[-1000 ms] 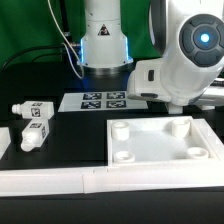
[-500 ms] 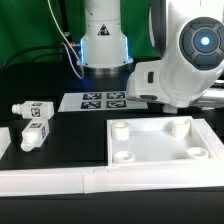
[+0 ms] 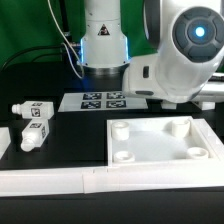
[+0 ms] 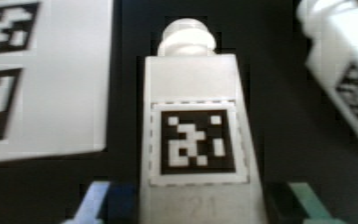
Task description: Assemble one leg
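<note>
Black table (image 3: pixel 60 125), square panel (image 3: pixel 160 140) near its front edge: the arm (image 3: pixel 185 60) had risen slightly; the gripper (image 4: pixel 197 200) stood closed on a leg (image 4: pixel 194 110).

At exterior view's left, rear leg (image 3: pixel 30 108) behind front leg (image 3: pixel 33 133); marker board (image 3: pixel 105 100) behind panel (image 3: pixel 155 140). Wrist view: third leg (image 4: pixel 194 120) lies inside my gripper (image 4: pixel 197 205), marker board beside it.

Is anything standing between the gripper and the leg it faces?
Nothing visible does. In the wrist view the leg lies right between the fingertips of the gripper. The marker board lies off to one side.
</note>
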Controlling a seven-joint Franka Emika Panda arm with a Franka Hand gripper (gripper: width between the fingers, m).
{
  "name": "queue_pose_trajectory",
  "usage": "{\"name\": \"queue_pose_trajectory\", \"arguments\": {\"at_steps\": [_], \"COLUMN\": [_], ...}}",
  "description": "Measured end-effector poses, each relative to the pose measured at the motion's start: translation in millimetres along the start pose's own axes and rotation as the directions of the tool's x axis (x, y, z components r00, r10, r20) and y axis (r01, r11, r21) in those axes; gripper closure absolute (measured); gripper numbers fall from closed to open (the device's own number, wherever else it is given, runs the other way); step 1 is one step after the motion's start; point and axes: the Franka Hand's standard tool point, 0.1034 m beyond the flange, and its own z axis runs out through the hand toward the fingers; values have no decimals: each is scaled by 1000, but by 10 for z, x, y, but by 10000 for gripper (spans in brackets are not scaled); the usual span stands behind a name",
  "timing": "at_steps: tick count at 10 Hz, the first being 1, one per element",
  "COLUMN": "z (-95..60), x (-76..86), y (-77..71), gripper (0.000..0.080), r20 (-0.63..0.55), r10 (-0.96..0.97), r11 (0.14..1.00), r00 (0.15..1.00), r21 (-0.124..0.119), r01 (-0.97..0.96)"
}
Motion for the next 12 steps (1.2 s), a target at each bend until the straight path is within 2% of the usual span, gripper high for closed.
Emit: {"name": "queue_pose_trajectory", "arguments": {"at_steps": [1,2,3,4,6,7,8,9,10,11,12], "z": [-313,-610,-812,-877,-861,-901,-1005,-1194,-1409,-1675,-1903], "x": [-24,-57,-81,-57,-23,23,76,76,59,134,170], "y": [69,115,129,105,113,96,85,112,172,185,155], "gripper": [515,515,514,514,514,514,514,514,514,514,514], "r20": [6,-15,-47,-83,-101,-138,-213,-299,-336,-407,-473], "r10": [-6,-14,-23,-28,-26,-28,-48,-75,-101,-111,-121], "r11": [1000,1000,999,999,999,1000,999,997,995,993,992], "r00": [1000,1000,999,996,995,990,976,951,937,907,873], "r21": [14,1,-27,-28,-24,-19,-16,-17,-16,-16,-28], "r01": [6,14,21,26,24,26,45,73,101,115,123]}}
